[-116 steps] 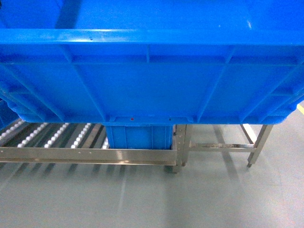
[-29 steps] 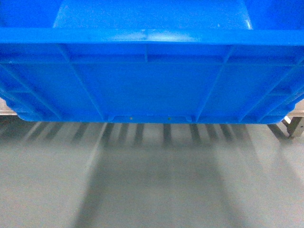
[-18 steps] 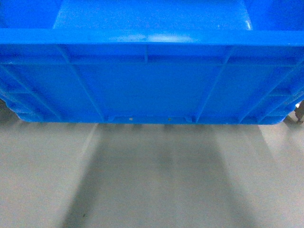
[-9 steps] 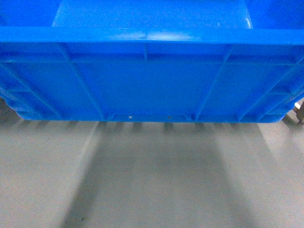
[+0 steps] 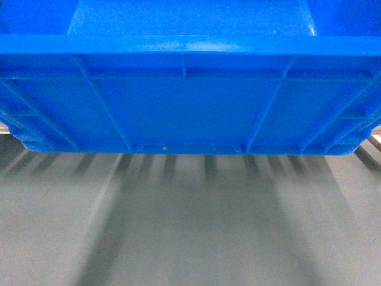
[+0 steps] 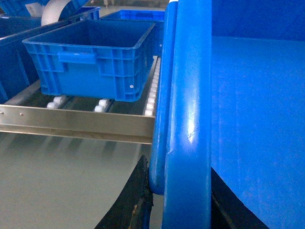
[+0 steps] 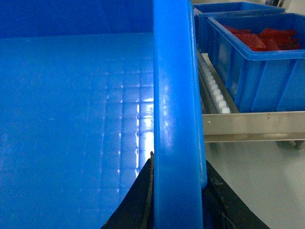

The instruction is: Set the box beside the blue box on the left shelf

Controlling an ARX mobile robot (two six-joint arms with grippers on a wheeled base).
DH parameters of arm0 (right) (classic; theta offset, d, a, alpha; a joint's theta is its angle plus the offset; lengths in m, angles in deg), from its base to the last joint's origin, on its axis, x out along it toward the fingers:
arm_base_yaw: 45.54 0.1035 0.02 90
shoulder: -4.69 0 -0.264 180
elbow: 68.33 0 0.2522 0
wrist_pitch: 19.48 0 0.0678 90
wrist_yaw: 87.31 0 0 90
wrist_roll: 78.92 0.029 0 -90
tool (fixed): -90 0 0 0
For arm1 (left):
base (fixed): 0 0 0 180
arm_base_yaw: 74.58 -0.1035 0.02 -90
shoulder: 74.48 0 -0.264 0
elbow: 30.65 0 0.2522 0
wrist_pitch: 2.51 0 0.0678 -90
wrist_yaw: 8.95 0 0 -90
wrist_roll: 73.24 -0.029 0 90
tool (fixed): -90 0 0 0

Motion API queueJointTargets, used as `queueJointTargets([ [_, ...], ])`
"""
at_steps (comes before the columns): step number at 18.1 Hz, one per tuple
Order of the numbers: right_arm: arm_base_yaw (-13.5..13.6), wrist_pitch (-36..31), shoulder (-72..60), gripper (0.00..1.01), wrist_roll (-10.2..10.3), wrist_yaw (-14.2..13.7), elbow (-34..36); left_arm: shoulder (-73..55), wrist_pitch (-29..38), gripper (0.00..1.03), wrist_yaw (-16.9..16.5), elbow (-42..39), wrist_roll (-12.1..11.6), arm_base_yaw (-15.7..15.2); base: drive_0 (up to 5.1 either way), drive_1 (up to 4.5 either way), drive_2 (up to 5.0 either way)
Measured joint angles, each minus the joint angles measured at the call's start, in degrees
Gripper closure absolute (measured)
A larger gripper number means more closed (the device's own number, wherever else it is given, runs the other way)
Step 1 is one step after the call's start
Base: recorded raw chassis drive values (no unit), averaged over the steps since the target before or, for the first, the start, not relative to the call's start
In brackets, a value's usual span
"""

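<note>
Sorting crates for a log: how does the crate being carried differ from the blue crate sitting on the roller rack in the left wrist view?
The carried crate hangs off the roller rack, its rim between dark pincer fingers; the shelf crate rests on the rollers. The carried crate fills the view; the shelf crate shows whole. Both are blue, ribbed, open-topped and look empty.

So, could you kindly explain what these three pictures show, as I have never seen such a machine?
It is a wheeled robot with two arms, each ending in jaws. The head camera looks forward over the big blue box it carries; grey floor lies below. Each wrist camera looks along one side rim, with dark jaws clamped on either side of it: left gripper, right gripper. The left view shows the left shelf with white rollers and an empty blue crate on it. The right view shows a bin of red parts.
</note>
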Motion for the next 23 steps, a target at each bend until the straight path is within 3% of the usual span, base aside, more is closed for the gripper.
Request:
queueJointTargets([
  [23, 0.0, 0.1, 0.0, 0.82, 0.0, 0.1, 0.0, 0.0, 0.0, 0.85, 0.1, 0.0, 0.0, 0.0, 0.1, 4.41, -4.2],
])
